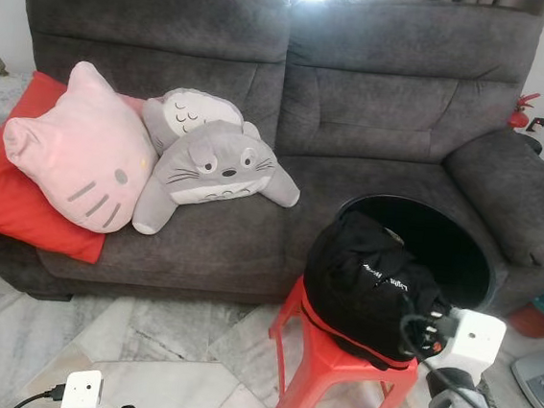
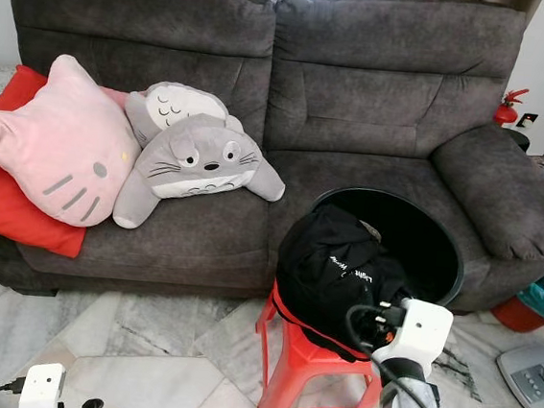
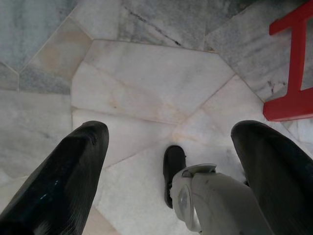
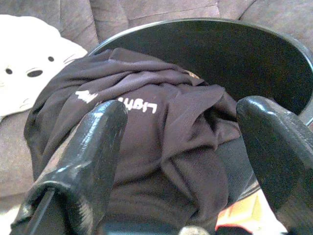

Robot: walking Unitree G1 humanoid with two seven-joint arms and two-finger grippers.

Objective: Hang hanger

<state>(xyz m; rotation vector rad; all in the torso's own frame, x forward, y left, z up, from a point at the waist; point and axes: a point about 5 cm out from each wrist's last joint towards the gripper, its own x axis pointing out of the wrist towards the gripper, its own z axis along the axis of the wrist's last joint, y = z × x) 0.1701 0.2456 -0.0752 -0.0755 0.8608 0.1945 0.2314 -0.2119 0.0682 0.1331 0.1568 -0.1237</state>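
A black garment (image 1: 366, 276) with white lettering is heaped over the rim of a tub on a red plastic stool (image 1: 318, 377) in front of the sofa. The tub is round and black and stands on the stool, mouth up. A small brownish piece (image 4: 193, 74) pokes out at the top of the cloth; I cannot tell what it is. My right gripper (image 4: 183, 110) is open, its fingers (image 1: 416, 331) spread wide just short of the garment's near side. My left gripper (image 3: 171, 132) hangs low, open, over the marble floor with nothing in it.
A dark grey sofa (image 1: 378, 108) fills the back, bearing a pink cat cushion (image 1: 79, 152), two grey plush cushions (image 1: 213, 165) and a red cushion (image 1: 4, 188). A fan base (image 1: 539, 379) stands at the right. My own foot (image 3: 173, 166) is below the left gripper.
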